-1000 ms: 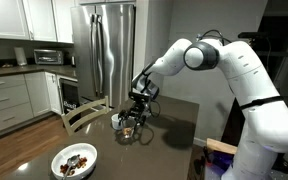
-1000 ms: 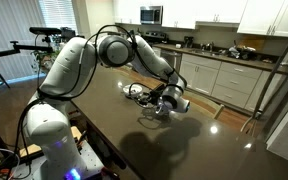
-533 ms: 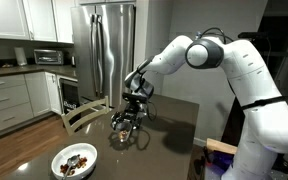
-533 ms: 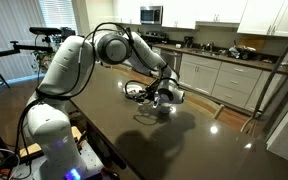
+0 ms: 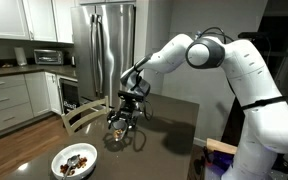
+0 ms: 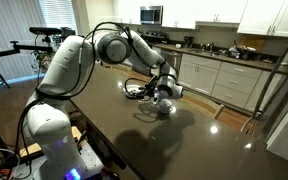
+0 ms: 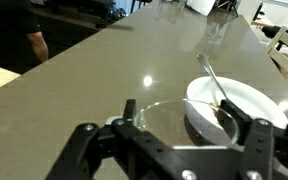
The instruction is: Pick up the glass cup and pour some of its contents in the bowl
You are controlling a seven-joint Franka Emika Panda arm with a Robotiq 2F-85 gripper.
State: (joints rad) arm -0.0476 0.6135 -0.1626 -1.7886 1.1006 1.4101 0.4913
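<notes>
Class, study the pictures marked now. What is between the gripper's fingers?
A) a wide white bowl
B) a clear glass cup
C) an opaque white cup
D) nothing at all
B: in the wrist view the see-through glass cup sits between the fingers of the gripper, and in an exterior view the gripper carries it over the dark table.
</notes>
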